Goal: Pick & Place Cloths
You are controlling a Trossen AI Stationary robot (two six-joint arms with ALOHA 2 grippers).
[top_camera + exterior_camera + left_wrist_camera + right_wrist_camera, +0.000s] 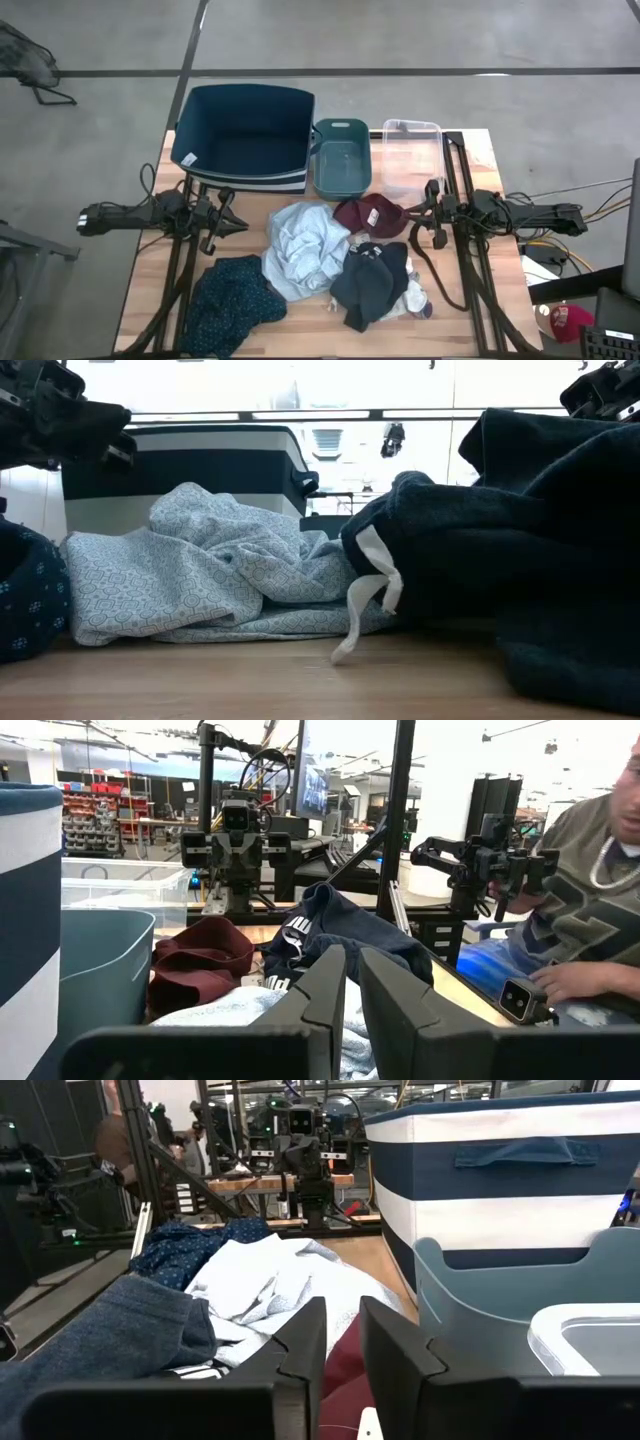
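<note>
The right gripper [423,207] hangs just beside the maroon cloth [368,214], its fingers [300,1342] drawn nearly together with only a thin gap and nothing between them. The left gripper [228,213] waits at the other side of the pile, fingers likewise almost shut and empty, near the pale cloth [300,247]. The navy cloth [372,283] and teal patterned cloth [232,305] lie nearer the front edge; the blue bin [244,132], teal bin [341,158] and clear bin [409,150] stand empty behind. No cloth seems picked yet; the next move likely calls for reopening, descending onto the maroon cloth and pinching a fold.
</note>
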